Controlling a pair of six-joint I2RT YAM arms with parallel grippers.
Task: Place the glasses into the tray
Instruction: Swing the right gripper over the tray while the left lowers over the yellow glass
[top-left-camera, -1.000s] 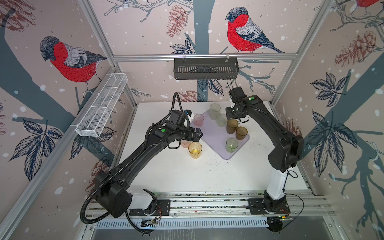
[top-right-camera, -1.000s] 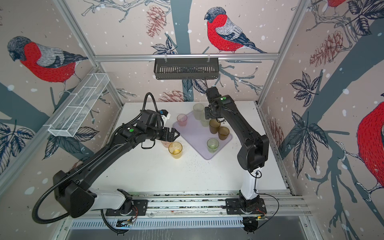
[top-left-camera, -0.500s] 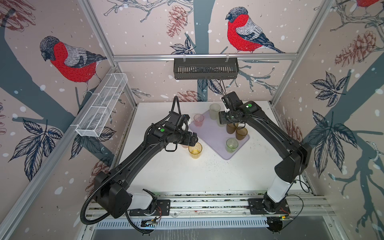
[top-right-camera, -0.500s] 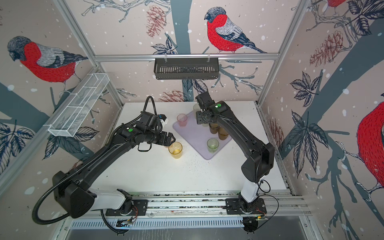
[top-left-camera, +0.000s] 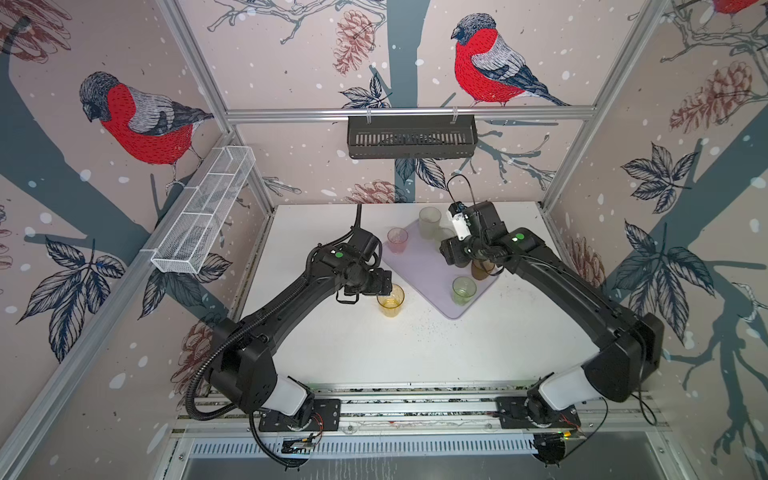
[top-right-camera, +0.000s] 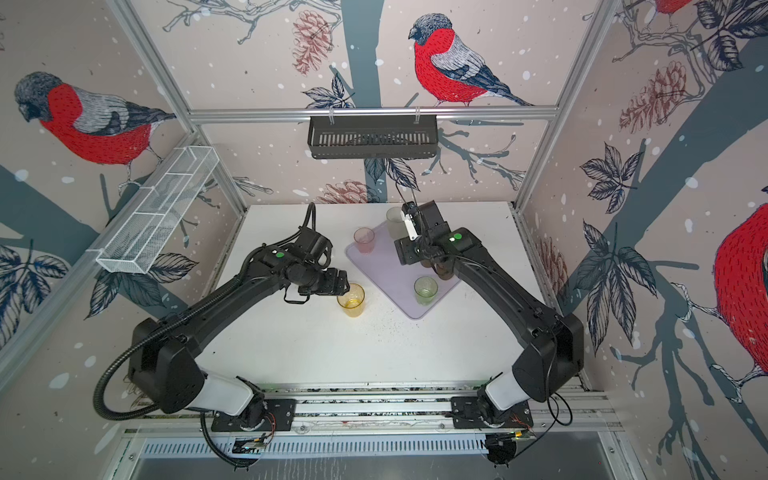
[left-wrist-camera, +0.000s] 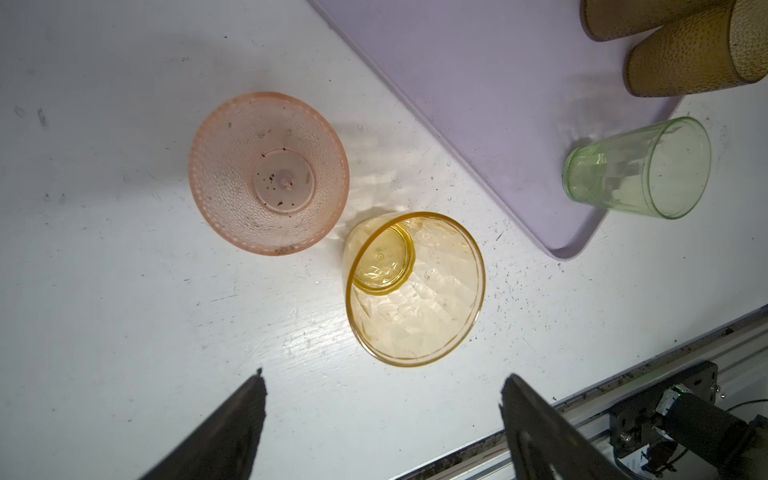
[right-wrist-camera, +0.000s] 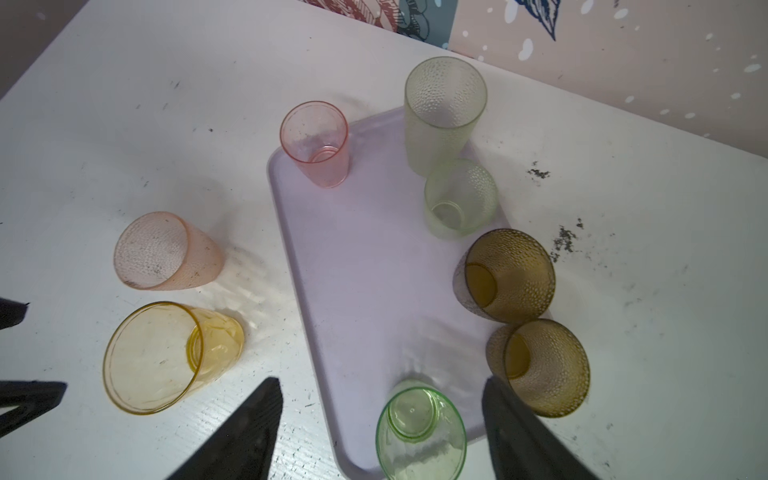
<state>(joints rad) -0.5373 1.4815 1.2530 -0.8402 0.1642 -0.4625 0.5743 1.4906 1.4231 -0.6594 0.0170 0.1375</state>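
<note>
Found yellow glass (left-wrist-camera: 415, 291) upright on table (left-wrist-camera: 124, 291), just ahead of left gripper (left-wrist-camera: 384, 374), spread wide and empty. Judged that arm nearer than right gripper (right-wrist-camera: 381, 379), likewise parted, empty, above tray (right-wrist-camera: 365, 270).

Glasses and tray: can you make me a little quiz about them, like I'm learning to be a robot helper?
1. Count: how many glasses stand on the tray?
2. True or false: the amber-yellow glass is already on the tray.
3. Fill in the gap: the dotted pink glass stands on the ____, right beside the amber-yellow glass.

Key
1. Six.
2. False. It is off the tray.
3. Table.
</note>
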